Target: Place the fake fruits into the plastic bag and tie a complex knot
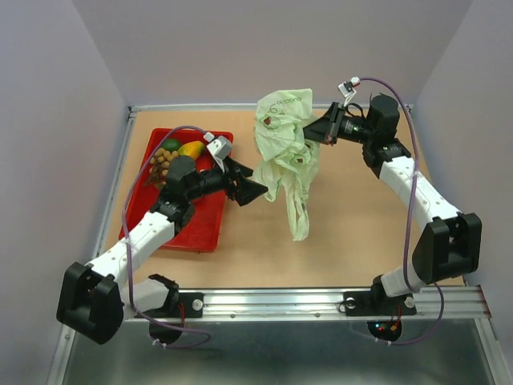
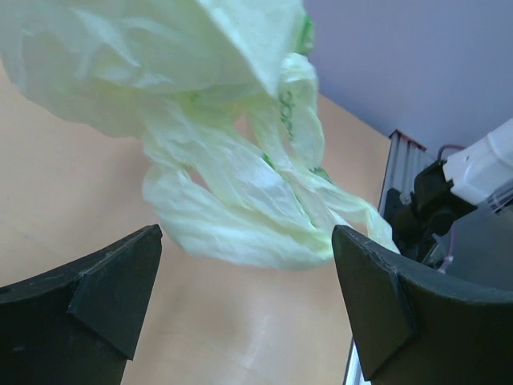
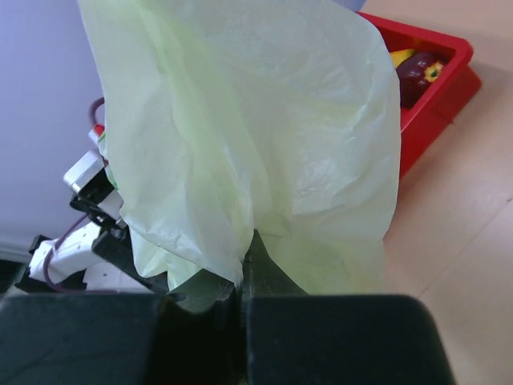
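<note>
The pale-green plastic bag (image 1: 286, 148) hangs crumpled above the table's middle, its handle strips trailing down toward the front. My right gripper (image 1: 314, 131) is shut on the bag's upper edge (image 3: 240, 160) and holds it up. My left gripper (image 1: 258, 184) is open and empty, just left of the bag's lower part (image 2: 232, 216), not touching it. The fake fruits lie in the red tray (image 1: 204, 224): a green one (image 1: 171, 145), a yellow-orange piece (image 1: 191, 149) and a brownish bunch (image 1: 162, 164). A dark red one (image 3: 415, 76) shows in the right wrist view. No knot is visible.
The red tray stands at the table's left, partly under my left arm. A metal rail (image 1: 304, 301) runs along the front edge. Grey walls close in the back and sides.
</note>
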You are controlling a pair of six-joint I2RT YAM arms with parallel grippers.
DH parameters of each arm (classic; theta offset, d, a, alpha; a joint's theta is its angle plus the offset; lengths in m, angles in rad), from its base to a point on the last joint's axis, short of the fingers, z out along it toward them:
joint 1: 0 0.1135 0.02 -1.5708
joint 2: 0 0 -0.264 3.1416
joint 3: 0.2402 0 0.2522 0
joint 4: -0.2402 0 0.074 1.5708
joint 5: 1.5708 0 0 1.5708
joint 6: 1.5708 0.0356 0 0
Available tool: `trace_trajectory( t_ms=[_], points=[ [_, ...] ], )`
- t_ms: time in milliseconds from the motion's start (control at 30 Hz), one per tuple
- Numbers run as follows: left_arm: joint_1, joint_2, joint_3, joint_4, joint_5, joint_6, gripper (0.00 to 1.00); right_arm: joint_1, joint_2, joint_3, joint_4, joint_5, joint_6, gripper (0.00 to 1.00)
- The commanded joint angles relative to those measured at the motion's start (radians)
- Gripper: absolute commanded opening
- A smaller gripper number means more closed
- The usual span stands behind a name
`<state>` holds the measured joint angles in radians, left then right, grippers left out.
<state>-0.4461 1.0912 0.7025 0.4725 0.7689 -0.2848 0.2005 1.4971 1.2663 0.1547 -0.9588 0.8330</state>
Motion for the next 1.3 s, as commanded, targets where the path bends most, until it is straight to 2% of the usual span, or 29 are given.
trace_trajectory(
  t_ms=[0, 33, 133, 167, 267, 300, 333, 400, 433, 633, 700, 767, 867, 933, 1067, 1133, 1167, 1200, 1233, 1267],
  points=[
    [-0.009, 0.057, 0.08, 0.207, -0.054, -0.169, 0.99, -0.001, -0.052, -0.044, 0.236, -0.08, 0.152, 0.0],
    [-0.014, 0.071, 0.086, 0.221, -0.049, -0.186, 0.99, -0.001, -0.054, -0.048, 0.238, -0.08, 0.162, 0.01],
    [-0.022, 0.121, 0.114, 0.219, -0.075, -0.194, 0.73, -0.001, -0.057, -0.054, 0.249, -0.092, 0.166, 0.0],
    [-0.022, 0.128, 0.121, 0.203, -0.089, -0.189, 0.57, -0.004, -0.06, -0.059, 0.249, -0.093, 0.164, 0.01],
    [-0.005, 0.118, 0.123, 0.157, -0.1, -0.146, 0.35, -0.039, -0.067, -0.082, 0.246, -0.093, 0.163, 0.01],
    [0.021, 0.093, 0.121, 0.12, -0.088, -0.134, 0.12, -0.077, -0.067, -0.091, 0.243, -0.093, 0.166, 0.0],
    [0.035, 0.078, 0.12, 0.12, -0.083, -0.126, 0.0, -0.104, -0.066, -0.099, 0.244, -0.098, 0.169, 0.0],
    [0.102, 0.014, 0.101, 0.016, -0.07, -0.094, 0.0, -0.183, -0.06, -0.12, 0.238, -0.116, 0.175, 0.0],
    [0.125, -0.008, 0.092, 0.015, -0.06, -0.094, 0.0, -0.2, -0.058, -0.13, 0.235, -0.123, 0.173, 0.0],
    [0.323, -0.12, 0.06, -0.318, -0.003, 0.093, 0.0, -0.422, -0.055, -0.191, 0.177, -0.153, 0.114, 0.0],
    [0.355, -0.126, 0.039, -0.35, 0.001, 0.108, 0.0, -0.456, -0.052, -0.215, 0.172, -0.164, 0.097, 0.0],
    [0.363, -0.107, 0.029, -0.365, 0.003, 0.102, 0.0, -0.478, -0.055, -0.267, 0.16, -0.17, 0.052, 0.0],
    [0.36, -0.051, 0.032, -0.336, 0.009, 0.056, 0.0, -0.477, -0.074, -0.32, 0.001, -0.131, -0.126, 0.0],
    [0.353, -0.022, 0.044, -0.315, 0.009, 0.046, 0.0, -0.477, -0.077, -0.367, -0.062, -0.107, -0.187, 0.0],
    [0.284, 0.086, 0.107, -0.316, 0.026, 0.064, 0.0, -0.477, -0.061, -0.413, -0.208, -0.051, -0.381, 0.01],
    [0.22, 0.13, 0.136, -0.322, 0.029, 0.049, 0.0, -0.475, -0.052, -0.409, -0.263, -0.028, -0.469, 0.15],
    [0.193, 0.148, 0.149, -0.322, 0.021, 0.041, 0.0, -0.475, -0.052, -0.404, -0.292, -0.006, -0.513, 0.27],
    [0.173, 0.186, 0.175, -0.322, 0.007, 0.032, 0.0, -0.475, -0.055, -0.384, -0.319, 0.014, -0.59, 0.45],
    [0.155, 0.205, 0.187, -0.322, -0.002, 0.02, 0.0, -0.475, -0.057, -0.369, -0.38, 0.023, -0.633, 0.78],
    [0.123, 0.225, 0.196, -0.322, -0.008, 0.006, 0.0, -0.475, -0.057, -0.348, -0.421, 0.041, -0.684, 0.84]
  ],
)
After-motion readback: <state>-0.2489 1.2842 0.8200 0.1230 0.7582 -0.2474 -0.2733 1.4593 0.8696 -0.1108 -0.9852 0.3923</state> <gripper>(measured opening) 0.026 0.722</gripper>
